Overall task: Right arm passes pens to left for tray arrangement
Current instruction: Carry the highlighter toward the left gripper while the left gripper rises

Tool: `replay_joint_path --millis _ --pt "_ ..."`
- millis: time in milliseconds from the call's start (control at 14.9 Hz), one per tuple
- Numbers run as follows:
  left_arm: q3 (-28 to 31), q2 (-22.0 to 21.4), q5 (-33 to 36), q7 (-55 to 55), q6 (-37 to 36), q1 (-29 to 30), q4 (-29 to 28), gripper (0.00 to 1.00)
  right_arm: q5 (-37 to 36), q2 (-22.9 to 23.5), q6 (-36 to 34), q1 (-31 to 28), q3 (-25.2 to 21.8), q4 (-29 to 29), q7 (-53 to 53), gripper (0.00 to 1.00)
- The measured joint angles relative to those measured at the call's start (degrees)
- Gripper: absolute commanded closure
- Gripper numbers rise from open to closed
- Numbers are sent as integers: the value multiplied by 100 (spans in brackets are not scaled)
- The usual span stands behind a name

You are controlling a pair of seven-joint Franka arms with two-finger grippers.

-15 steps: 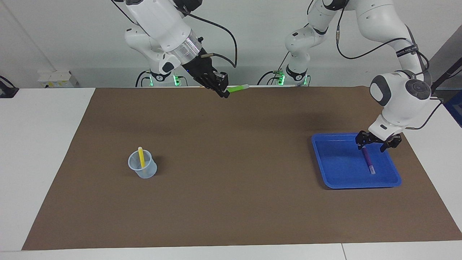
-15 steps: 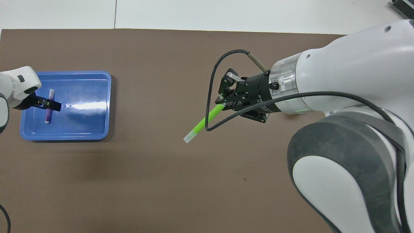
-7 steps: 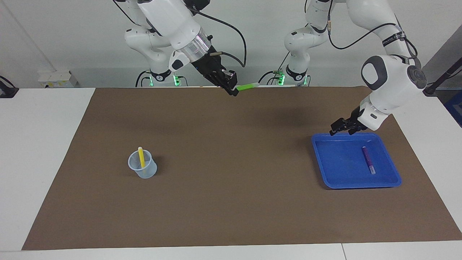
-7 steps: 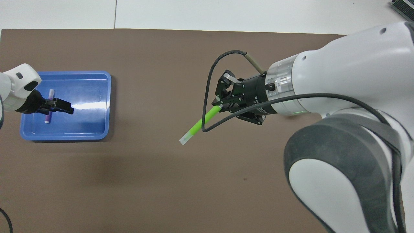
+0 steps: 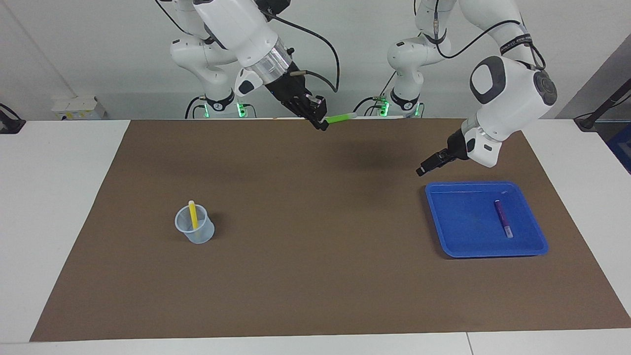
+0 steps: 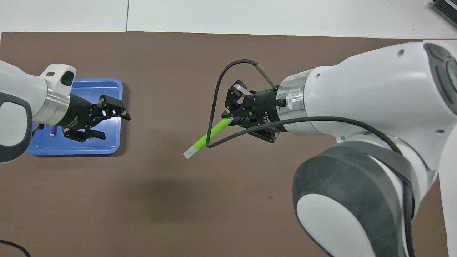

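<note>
My arms are glossy white shells with dark grey rounded joint caps. Silver metal ring at each wrist, then black linkage-style grippers: right gripper (image 6: pixel 228 115), left gripper (image 6: pixel 111 123). Black cable loops from my right wrist off a small metal plug. Black strap with white lettering on my left forearm. Green lights glow at both bases.
</note>
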Motion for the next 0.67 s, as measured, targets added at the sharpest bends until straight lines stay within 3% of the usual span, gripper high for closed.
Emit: replay_joint_path --millis 404,673 --pt "-268 -112 -972 -2712 10 -58 210 1 93 -8 15 -1 -4 -17 0 100" --pt "-462 -128 -1097 -4389 -31 -59 572 1 96 -8 17 -2 -6 -25 0 100"
